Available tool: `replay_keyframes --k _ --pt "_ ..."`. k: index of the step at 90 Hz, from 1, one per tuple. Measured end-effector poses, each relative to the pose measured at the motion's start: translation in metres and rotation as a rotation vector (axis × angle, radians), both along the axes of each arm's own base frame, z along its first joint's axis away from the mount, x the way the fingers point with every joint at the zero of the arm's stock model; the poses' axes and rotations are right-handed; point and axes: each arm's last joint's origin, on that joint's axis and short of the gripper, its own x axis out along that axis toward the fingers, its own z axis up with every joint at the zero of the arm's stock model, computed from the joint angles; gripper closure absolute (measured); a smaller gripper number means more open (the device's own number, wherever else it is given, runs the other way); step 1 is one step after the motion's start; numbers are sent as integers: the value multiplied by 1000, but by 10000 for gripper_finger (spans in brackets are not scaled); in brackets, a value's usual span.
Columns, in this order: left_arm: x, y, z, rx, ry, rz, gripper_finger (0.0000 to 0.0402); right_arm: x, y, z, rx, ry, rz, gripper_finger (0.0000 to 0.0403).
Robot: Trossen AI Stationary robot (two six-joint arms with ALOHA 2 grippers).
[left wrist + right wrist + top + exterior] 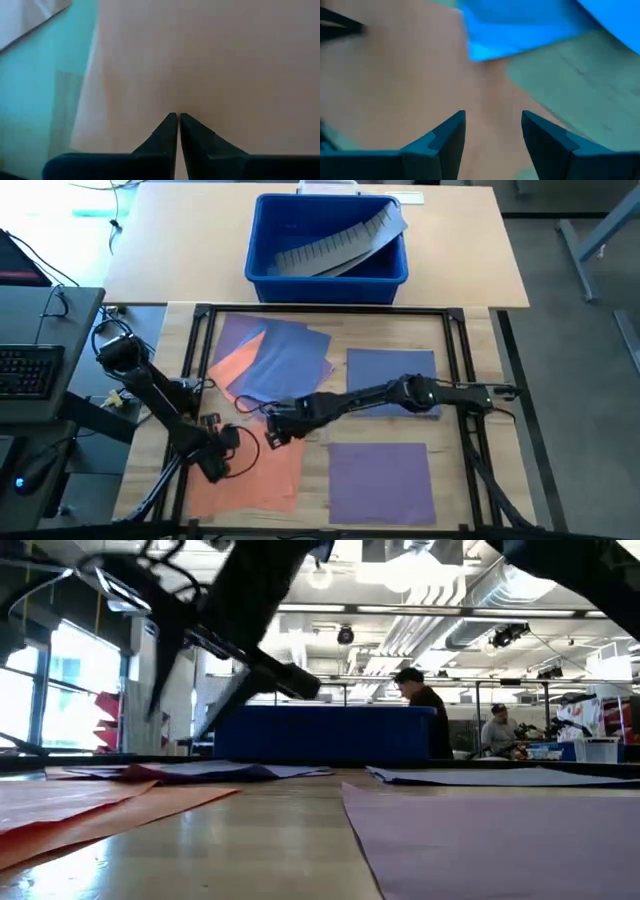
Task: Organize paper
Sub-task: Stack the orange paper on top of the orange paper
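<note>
Lying flat, paper (275, 360) under right tool (272, 432) (spread); left tool (215, 468) pressed together.

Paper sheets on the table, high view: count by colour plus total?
Orange: 3, two overlapping sheets at front left under the left gripper, one part-covered in the back-left pile.
Purple: 2, one at front right, one in the pile.
Blue: 2, one on top of the pile, one under the right arm.
Total: 7 visible.
</note>
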Motion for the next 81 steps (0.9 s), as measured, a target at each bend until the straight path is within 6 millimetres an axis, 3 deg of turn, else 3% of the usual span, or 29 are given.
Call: replay_keyframes --k 23,38,63,81 --pt "2 3 -6 13 -55 -80 402 -21 0 -15 -79 233 -46 227" --pt "6 7 -6 63 -100 -94 402 -22 4 -28 -109 267 -62 243" --pt "13 -1 8 56 -108 -129 402 -35 27 -26 -175 318 -89 300" --pt "13 2 -4 35 -137 -93 402 -39 35 -31 -152 346 -116 343"
